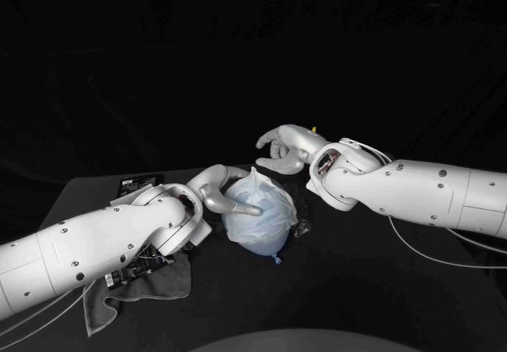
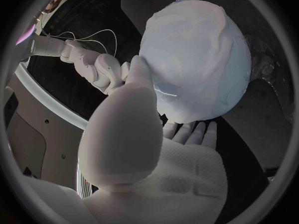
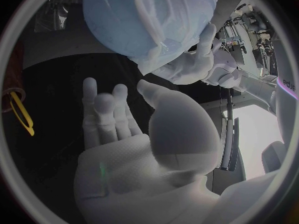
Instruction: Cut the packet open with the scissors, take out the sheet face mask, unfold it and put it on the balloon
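Balloon is lying pretty much mid-table, knot end pointing toward the robot, on the black table. The sheet face mask is draped over most of it. It's wrinkly, with one fold sticking up in a little peak at the far end, and the pale blue of the balloon shows through it.

The left hand has hold of the balloon. Its fingers curl round the balloon's far side and its thumb lies on top of the mask. From its own wrist camera you can see the thumb pressed against the covered side, with the other fingers tucked underneath.

The right hand is up behind the balloon and not touching it. Its fingers are loosely spread and a bit bent, with nothing in the palm, so that one is released.

A grey cloth is bunched under the left forearm near the table's front corner. The right wrist camera also catches a yellow loop sticking out of a reddish-brown cup, but I can't tell what it belongs to.
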Available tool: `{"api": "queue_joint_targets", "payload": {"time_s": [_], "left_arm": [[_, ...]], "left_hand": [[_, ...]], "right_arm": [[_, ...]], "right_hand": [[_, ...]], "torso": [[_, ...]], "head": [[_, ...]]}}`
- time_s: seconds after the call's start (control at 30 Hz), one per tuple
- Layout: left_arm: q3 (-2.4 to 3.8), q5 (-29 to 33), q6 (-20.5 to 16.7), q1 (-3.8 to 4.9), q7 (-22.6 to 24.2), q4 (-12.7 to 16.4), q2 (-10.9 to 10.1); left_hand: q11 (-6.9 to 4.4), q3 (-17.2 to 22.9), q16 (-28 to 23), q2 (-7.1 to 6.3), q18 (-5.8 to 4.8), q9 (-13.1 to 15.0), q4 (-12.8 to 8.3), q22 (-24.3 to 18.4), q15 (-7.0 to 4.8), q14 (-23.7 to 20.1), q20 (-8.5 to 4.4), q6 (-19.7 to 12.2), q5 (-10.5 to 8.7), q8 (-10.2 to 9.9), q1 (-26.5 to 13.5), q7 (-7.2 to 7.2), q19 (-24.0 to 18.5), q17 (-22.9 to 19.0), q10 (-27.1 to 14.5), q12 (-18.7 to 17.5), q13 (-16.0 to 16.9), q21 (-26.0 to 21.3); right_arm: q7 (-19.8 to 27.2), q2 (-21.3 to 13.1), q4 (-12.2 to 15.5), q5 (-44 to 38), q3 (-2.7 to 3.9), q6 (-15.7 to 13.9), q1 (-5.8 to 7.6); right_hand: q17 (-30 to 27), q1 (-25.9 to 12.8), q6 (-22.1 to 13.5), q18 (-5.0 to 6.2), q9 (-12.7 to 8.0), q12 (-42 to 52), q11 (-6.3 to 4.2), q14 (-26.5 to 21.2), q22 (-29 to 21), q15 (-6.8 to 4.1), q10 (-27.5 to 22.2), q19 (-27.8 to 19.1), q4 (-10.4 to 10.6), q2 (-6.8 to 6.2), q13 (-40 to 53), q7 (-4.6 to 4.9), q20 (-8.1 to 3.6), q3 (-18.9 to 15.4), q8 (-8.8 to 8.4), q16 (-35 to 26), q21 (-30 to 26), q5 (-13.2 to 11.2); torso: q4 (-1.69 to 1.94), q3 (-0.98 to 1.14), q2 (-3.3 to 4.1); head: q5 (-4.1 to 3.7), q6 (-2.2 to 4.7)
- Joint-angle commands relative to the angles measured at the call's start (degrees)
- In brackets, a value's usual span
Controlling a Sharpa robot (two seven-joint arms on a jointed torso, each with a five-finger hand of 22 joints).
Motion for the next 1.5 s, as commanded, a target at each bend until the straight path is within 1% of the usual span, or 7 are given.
{"api": "queue_joint_targets", "payload": {"time_s": [0.03,0.07,0.23,0.37,0.57,0.93,1.5], "left_arm": [[-0.08,0.39,0.73,-0.04,-0.1,0.11,-0.03],[-0.08,0.48,0.67,-0.04,-0.08,0.12,-0.06],[-0.08,1.24,-0.01,-0.04,0.48,0.28,-0.25],[-0.06,2.28,-1.01,-0.04,1.84,0.53,-0.58],[-0.04,4.16,-1.65,-0.04,4.07,1.03,-1.07],[-0.02,6.25,-2.4,-0.04,6.92,1.84,-1.85],[0.05,9.48,-3.35,-0.05,10.33,2.28,-3.0]], "left_hand": [[-0.01,0.02,0.4,0.13,0.98,-0.03,-0.13,0.03,-0.13,0.46,0.01,-0.36,0.16,-0.1,0.55,6.44,-0.38,0.08,-0.25,0.09,0.01,-0.28],[-0.01,0.02,0.4,0.13,0.98,-0.03,-0.13,0.03,-0.13,0.46,0.01,-0.36,0.16,-0.1,0.55,6.44,-0.38,0.08,-0.25,0.09,0.01,-0.28],[0.13,-0.1,0.41,0.1,1.04,-0.17,-0.12,0.03,-0.03,0.52,0.02,-0.86,0.16,-0.3,0.46,6.56,-0.36,0.1,-0.42,0.07,-0.01,-0.28],[0.52,-0.46,0.58,0.05,1.03,-0.37,-0.12,0.05,0.37,1.04,0.11,-1.62,0.15,-0.62,0.27,6.92,-0.29,0.24,-0.49,0.06,-0.02,-0.25],[0.64,-0.96,0.57,0.0,0.86,-0.63,-0.13,0.08,0.59,0.97,0.16,-2.63,0.13,-1.02,0.08,7.01,-0.19,0.23,-0.77,0.03,-0.04,-0.21],[1.25,-1.56,0.33,-0.09,0.28,-1.92,-0.13,0.09,1.04,0.35,0.18,-7.53,0.1,-2.95,-0.28,7.29,-0.13,0.1,-2.37,-0.17,-0.21,-0.17],[3.01,-3.0,-0.18,-0.24,-0.78,-3.42,-0.1,0.13,2.28,-0.95,0.2,-13.29,0.06,-5.16,-1.23,5.25,0.05,-0.2,-6.14,-0.47,-0.52,-0.08]], "right_arm": [[2.21,-0.35,0.07,6.05,0.01,0.84,0.06],[3.47,-0.68,0.16,8.34,0.0,-0.3,0.06],[8.07,-2.45,1.11,16.6,-0.03,-4.2,0.06],[11.0,-4.3,2.7,22.68,-0.12,-5.48,-0.01],[12.02,-5.86,4.41,28.23,-0.4,-5.49,-0.68],[11.09,-4.67,3.49,31.94,-0.6,-4.51,-2.06],[11.01,-3.09,2.34,32.49,-0.68,-4.29,-2.66]], "right_hand": [[-6.53,0.48,-0.57,0.66,-0.11,-8.26,1.3,-5.21,-4.84,0.97,-3.21,-3.45,2.68,-0.72,-8.62,0.96,1.39,-1.28,-0.65,-10.0,-6.86,0.02],[-10.33,1.84,0.98,1.32,0.1,-12.52,1.41,-4.84,-8.44,1.72,-2.52,-2.66,4.23,-0.45,-15.3,1.18,2.58,-2.48,-0.16,-15.36,-10.7,-0.26],[-16.74,5.92,5.73,1.6,0.16,-19.84,2.05,-5.48,-14.7,2.56,-0.73,-1.88,4.69,1.34,-27.47,2.3,3.88,-2.11,1.15,-26.05,-17.26,0.01],[-21.21,6.76,7.42,1.57,-1.13,-24.49,2.53,-4.62,-20.36,3.33,2.52,-0.94,5.18,1.29,-37.37,2.43,4.75,-3.3,0.32,-35.63,-22.63,0.0],[-25.32,6.06,6.01,1.34,-3.15,-28.15,4.21,-7.76,-25.47,5.45,0.99,-2.86,5.83,1.0,-44.57,4.04,6.36,-8.04,-1.88,-44.61,-27.86,1.02],[-30.11,3.08,-0.59,-0.7,-6.71,-30.67,6.2,-12.56,-30.69,7.73,-3.61,-7.51,7.38,2.7,-49.61,5.65,6.67,-19.04,-2.91,-51.76,-28.46,3.53],[-32.27,2.12,-2.29,-1.2,-8.29,-30.43,6.46,-14.31,-32.53,8.27,-4.89,-8.84,7.45,5.19,-49.64,5.73,6.67,-25.52,-2.87,-53.68,-28.35,5.73]], "torso": [[-0.05,0.07,0.02],[-0.05,0.08,0.03],[-0.01,0.02,0.02],[-0.06,0.01,0.06],[-0.01,0.08,-0.02],[0.02,0.0,0.07],[0.08,-0.06,0.06]], "head": [[0.06,0.07],[0.09,0.09],[0.14,0.31],[0.18,0.43],[0.11,0.63],[-0.1,0.96],[-0.38,0.91]]}}
